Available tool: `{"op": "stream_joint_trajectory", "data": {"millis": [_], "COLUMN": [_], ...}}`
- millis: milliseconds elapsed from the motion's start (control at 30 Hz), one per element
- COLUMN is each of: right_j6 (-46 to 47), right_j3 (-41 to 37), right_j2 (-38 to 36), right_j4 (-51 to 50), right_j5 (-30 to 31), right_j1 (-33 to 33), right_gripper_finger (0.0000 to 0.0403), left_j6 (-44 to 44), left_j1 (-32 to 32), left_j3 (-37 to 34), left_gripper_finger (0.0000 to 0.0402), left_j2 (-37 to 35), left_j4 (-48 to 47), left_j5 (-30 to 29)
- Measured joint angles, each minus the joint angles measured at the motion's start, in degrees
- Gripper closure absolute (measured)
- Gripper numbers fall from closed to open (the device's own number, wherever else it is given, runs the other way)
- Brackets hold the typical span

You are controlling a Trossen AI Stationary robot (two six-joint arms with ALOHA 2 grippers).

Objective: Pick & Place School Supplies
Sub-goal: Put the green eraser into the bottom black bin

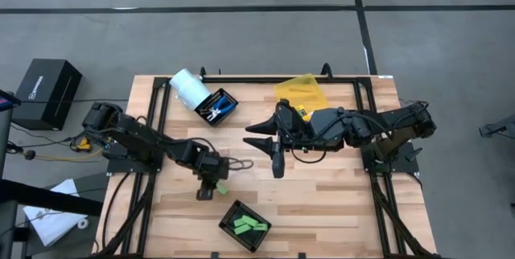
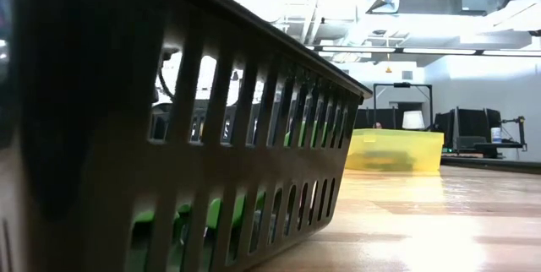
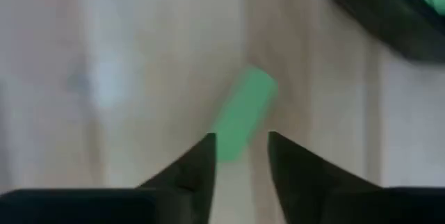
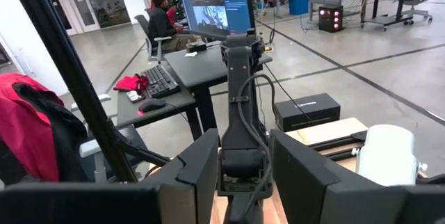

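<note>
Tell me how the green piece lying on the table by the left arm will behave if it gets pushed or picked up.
The green piece looks flat-sided and oblong, so it would probably slide rather than roll. It seems small and likely light, so a nudge may spin it on the smooth wooden table. It keeps a straight outline, suggesting it is stiff.

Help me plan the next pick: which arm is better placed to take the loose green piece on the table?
The left. Its hand hangs right over the green piece, which lies between its open fingers in the wrist view, beside the black tray. The right hand is raised mid-table, pointing away.
</note>
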Motion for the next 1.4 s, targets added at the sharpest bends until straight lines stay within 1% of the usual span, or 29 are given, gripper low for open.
{"op": "stream_joint_trajectory", "data": {"millis": [167, 233, 300, 400, 600, 933, 1000, 1033, 1067, 1100, 1167, 1200, 1400], "right_j6": [0.0, 0.0, 0.2, 0.2, 0.2, 1.5, 1.5, 1.5, 1.5, 1.5, 1.5, 1.5, 1.5], "right_j3": [0.0, 0.0, 0.0, 0.0, 0.0, 0.0, 0.0, 0.0, 0.0, 0.0, 0.0, 0.0, 0.0], "right_j2": [0.0, 0.0, 0.0, 0.0, 0.0, 0.0, 0.0, 0.0, 0.0, 0.0, 0.0, 0.0, 0.0], "right_j4": [0.3, 0.4, 0.4, 0.4, 0.4, 0.4, 0.4, 0.4, 0.3, 0.3, 0.4, 0.3, 0.6], "right_j5": [0.0, 0.0, 0.0, 0.0, 0.0, 0.0, 0.0, 0.0, 0.0, 0.0, 0.0, 0.0, 0.0], "right_j1": [0.3, 0.3, 0.3, 0.2, -0.2, -1.6, -1.6, -1.6, -1.6, -1.6, -1.6, -1.6, -1.7], "right_gripper_finger": [0.0281, 0.0281, 0.0281, 0.0281, 0.0281, 0.0281, 0.0281, 0.0281, 0.0281, 0.0281, 0.0281, 0.0281, 0.0281], "left_j6": [6.8, 8.5, 10.3, 12.3, 14.6, 15.0, 15.2, 15.0, 15.1, 15.3, 16.3, 16.3, 15.4], "left_j1": [-0.3, -0.3, -0.3, -0.5, -1.1, -1.3, -1.3, -1.3, -1.3, -1.3, -1.2, -1.1, -0.1], "left_j3": [-0.3, -0.3, -0.3, -0.3, -0.7, -0.5, -0.4, -0.1, -0.1, 0.2, 0.2, 0.1, -0.8], "left_gripper_finger": [0.0200, 0.0178, 0.0165, 0.0162, 0.0179, 0.0182, 0.0188, 0.0199, 0.0218, 0.0246, 0.0330, 0.0356, 0.0358], "left_j2": [-0.2, -0.2, -0.2, -0.2, 0.7, 8.0, 9.8, 10.5, 11.2, 11.8, 12.0, 11.8, 8.6], "left_j4": [0.2, 0.2, 0.3, 0.4, 1.6, 4.8, 5.1, 5.4, 5.8, 6.1, 6.9, 6.9, 7.0], "left_j5": [1.3, 1.4, 0.9, 0.5, 0.7, 1.1, 0.6, -0.3, -1.4, -2.2, -2.3, -2.0, -3.3]}}
